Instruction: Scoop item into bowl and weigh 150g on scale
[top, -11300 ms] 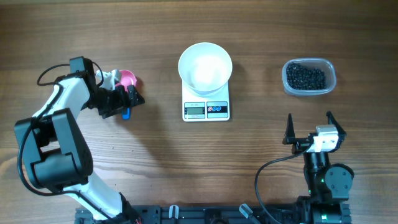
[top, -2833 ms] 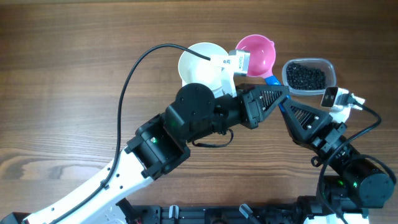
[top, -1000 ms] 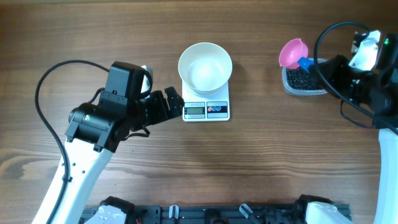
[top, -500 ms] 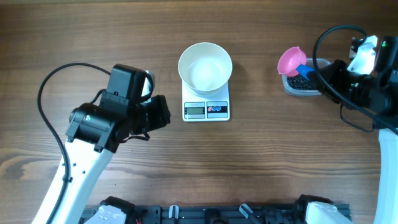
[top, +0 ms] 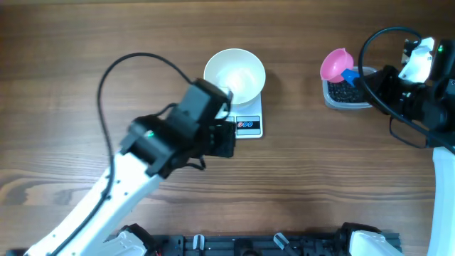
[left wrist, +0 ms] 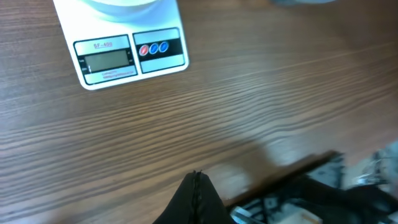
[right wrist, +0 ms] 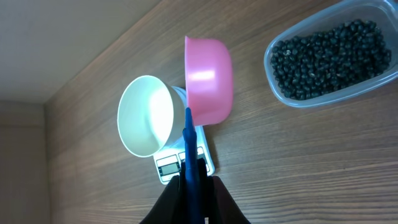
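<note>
From overhead, the left arm lies across the scale (top: 249, 125) and hides its display; only the button end shows. The right arm and the scoop (top: 335, 64) cover part of the tub (top: 333, 102), so we make out only a dark patch of beans (top: 343, 92) there. In the left wrist view the bowl (left wrist: 121, 4) is cut off by the top edge, leaving a sliver of its base on the scale.

The left fingers (left wrist: 189, 202) are pressed together into one dark point with nothing between them, over the wood-grain table (left wrist: 261, 112) in front of the scale. The right fingers (right wrist: 169, 205) are pinched on the scoop's thin blue handle (right wrist: 190, 149). Its smooth pink plastic cup is held in the air, tipped on its side.

The beans are small, round and matt black, heaped loosely in the clear, rounded-rectangle tub to the right of the scale. The bowl is plain, glossy white and round, and stands on the square white scale.
</note>
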Robot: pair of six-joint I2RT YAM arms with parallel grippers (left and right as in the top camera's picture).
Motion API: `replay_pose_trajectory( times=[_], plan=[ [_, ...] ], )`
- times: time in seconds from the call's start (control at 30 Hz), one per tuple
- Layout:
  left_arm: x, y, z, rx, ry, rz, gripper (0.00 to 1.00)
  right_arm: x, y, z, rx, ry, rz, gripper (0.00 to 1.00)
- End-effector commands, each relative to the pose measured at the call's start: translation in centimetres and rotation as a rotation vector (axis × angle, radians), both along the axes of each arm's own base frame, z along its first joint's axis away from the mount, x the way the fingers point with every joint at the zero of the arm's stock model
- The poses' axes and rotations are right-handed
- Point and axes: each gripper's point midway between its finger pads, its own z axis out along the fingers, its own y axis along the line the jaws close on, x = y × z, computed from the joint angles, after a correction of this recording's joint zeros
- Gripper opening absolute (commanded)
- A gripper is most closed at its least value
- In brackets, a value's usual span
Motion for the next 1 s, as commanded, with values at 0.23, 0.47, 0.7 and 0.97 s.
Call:
replay_pose_trajectory(
  times=[0.23, 0.47, 0.7, 0.97],
  plan=[
    [-1.2, 4.3, -0.3, 0.182, -0.016, 0.075, 0.04, 0.1, -0.2, 0.8, -0.025, -0.026, 0.007, 0.04],
    [-2.1, 6.1, 3.5, 0.088, -0.13, 0.145, 0.04, 0.2, -0.9, 0.6, -0.054, -0.024, -0.016, 0.04],
    [0.7, 2.9, -1.5, 0.099, -0.085, 0.125, 0.04, 0.4, -0.9, 0.8, -0.056, -0.035, -0.016, 0.04],
    [2.8, -0.3, -8.6, 0.153, 0.053, 0.087, 0.04, 0.4, -0.9, 0.7, -0.073, -0.038, -0.001, 0.04]
  ],
)
